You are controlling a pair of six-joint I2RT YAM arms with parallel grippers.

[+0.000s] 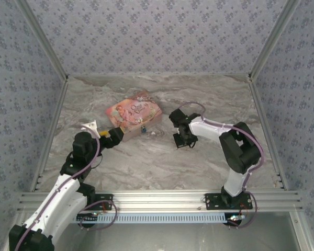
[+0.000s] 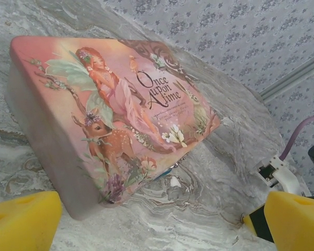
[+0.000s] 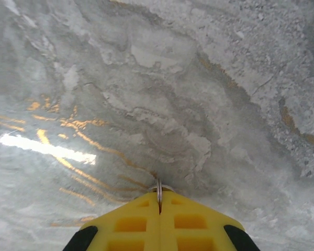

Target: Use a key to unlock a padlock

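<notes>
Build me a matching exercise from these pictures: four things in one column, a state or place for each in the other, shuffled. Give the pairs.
Things:
1. left gripper
2. right gripper
3. padlock
4. pink box

States or places:
A. shut on the key
B. lying on the marble table, illustrated lid up
C. open, yellow fingers wide apart, facing the box
D. tiny and blue, at the box's edge

Pairs: 1-C, 2-A, 3-D, 4-B

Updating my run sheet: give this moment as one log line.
left gripper: open, facing pink box | right gripper: shut on key | padlock: beside pink box, untouched
</notes>
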